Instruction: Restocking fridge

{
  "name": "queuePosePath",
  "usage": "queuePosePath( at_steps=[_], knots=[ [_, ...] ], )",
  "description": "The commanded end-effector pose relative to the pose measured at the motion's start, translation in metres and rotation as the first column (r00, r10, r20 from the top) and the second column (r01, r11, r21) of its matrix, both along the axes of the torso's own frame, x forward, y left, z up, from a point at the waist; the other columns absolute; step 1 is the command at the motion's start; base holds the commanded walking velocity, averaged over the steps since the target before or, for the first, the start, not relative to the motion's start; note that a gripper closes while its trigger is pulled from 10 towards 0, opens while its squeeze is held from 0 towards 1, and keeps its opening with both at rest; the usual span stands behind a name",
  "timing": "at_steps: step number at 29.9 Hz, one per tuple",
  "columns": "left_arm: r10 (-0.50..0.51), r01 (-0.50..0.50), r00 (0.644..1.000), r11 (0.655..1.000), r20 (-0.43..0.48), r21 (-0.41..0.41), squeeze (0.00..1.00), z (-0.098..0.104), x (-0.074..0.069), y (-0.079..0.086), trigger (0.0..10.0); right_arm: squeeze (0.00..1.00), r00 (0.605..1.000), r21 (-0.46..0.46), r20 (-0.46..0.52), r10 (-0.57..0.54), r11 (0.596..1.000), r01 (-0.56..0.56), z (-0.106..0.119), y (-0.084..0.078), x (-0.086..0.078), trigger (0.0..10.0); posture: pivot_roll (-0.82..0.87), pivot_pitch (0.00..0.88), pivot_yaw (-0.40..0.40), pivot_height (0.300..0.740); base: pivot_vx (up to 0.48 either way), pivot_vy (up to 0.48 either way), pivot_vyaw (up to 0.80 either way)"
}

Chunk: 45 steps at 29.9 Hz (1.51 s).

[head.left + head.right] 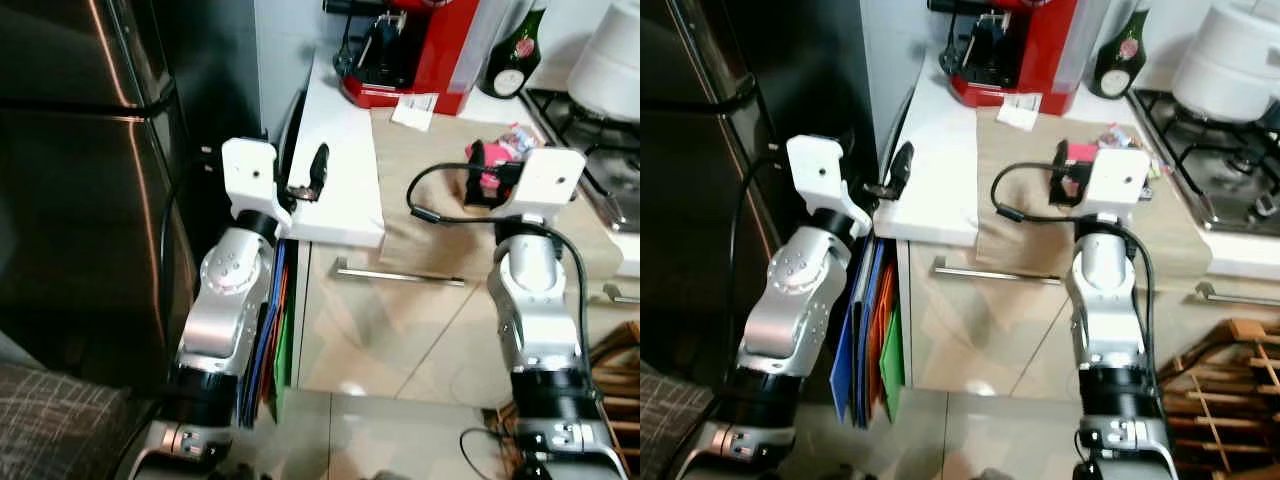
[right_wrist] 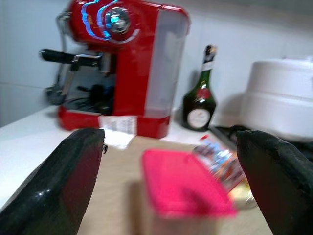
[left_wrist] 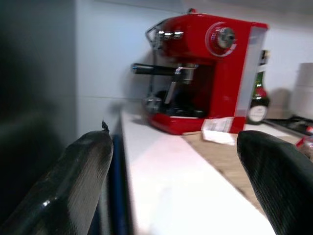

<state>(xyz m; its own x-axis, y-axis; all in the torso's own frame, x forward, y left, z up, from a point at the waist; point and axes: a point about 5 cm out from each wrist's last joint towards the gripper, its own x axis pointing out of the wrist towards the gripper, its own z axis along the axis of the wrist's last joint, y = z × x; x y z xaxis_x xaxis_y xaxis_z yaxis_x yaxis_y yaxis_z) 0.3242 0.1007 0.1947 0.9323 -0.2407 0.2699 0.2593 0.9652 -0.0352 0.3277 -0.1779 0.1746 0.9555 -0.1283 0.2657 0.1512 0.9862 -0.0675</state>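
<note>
Right gripper (image 2: 166, 196) gapes wide before the pink-lidded tub (image 2: 183, 198); centre it, then you close gently on its sides.

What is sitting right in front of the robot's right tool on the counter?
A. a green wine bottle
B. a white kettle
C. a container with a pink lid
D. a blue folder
C: the right tool, fingers spread apart, points straight at the container with a pink lid on the wooden board; the bottle stands farther back.
</note>
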Motion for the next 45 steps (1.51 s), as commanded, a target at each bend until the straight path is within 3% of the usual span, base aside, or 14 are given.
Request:
queuePosePath(
  at_steps=[1, 5, 9, 14, 21, 31, 45],
  knots=[
    [-0.005, 0.005, 1.0, 1.0, -0.019, -0.005, 0.0, -0.002, 0.001, -0.001, 10.0, 0.0, 1.0, 0.0, -0.028, -0.002, 1.0, 0.002, -0.004, -0.002, -0.001, 10.0, 0.0, 0.0, -0.007, 0.74, 0.334, -0.341, 0.0],
    [-0.006, 0.006, 1.0, 1.0, -0.021, 0.015, 0.0, -0.002, 0.002, 0.0, 10.0, 0.0, 0.999, 0.01, -0.036, -0.007, 1.0, 0.007, -0.006, -0.001, -0.001, 10.0, 0.0, 0.0, -0.003, 0.74, 0.353, -0.32, 0.0],
    [0.053, -0.054, 0.999, 0.998, 0.011, 0.016, 0.0, 0.004, 0.004, 0.004, 10.0, 0.0, 1.0, 0.021, -0.025, -0.001, 1.0, 0.001, -0.003, -0.001, 0.0, 10.0, 0.01, 0.0, -0.004, 0.74, 0.21, 0.0, 0.0],
    [0.07, -0.07, 0.998, 0.997, 0.0, 0.032, 0.0, 0.001, 0.004, 0.009, 10.0, 0.0, 0.996, 0.122, -0.078, 0.038, 0.992, -0.028, -0.003, 0.006, 0.009, 10.0, 0.02, 0.0, -0.018, 0.74, 0.0, 0.0, 0.0],
    [0.088, -0.088, 0.996, 0.995, 0.007, 0.04, 0.0, 0.001, 0.001, 0.012, 10.0, 0.0, 0.993, 0.171, -0.087, 0.074, 0.984, -0.058, 0.007, 0.013, 0.021, 10.0, 0.03, 0.0, -0.025, 0.74, 0.0, 0.0, 0.0],
    [0.094, -0.093, 0.996, 0.995, -0.007, 0.033, 0.0, 0.0, -0.002, 0.015, 10.0, 0.0, 0.993, 0.095, -0.117, -0.024, 0.995, 0.035, 0.018, 0.003, 0.036, 10.0, 0.05, 0.0, -0.024, 0.74, 0.0, 0.0, 0.0],
    [0.091, -0.09, 0.996, 0.995, -0.024, 0.039, 0.0, -0.003, -0.002, 0.014, 10.0, 0.0, 0.984, 0.053, -0.047, -0.17, 0.984, 0.172, 0.029, -0.021, 0.034, 10.0, 0.04, 0.0, -0.029, 0.74, 0.0, 0.0, 0.0]
  ],
)
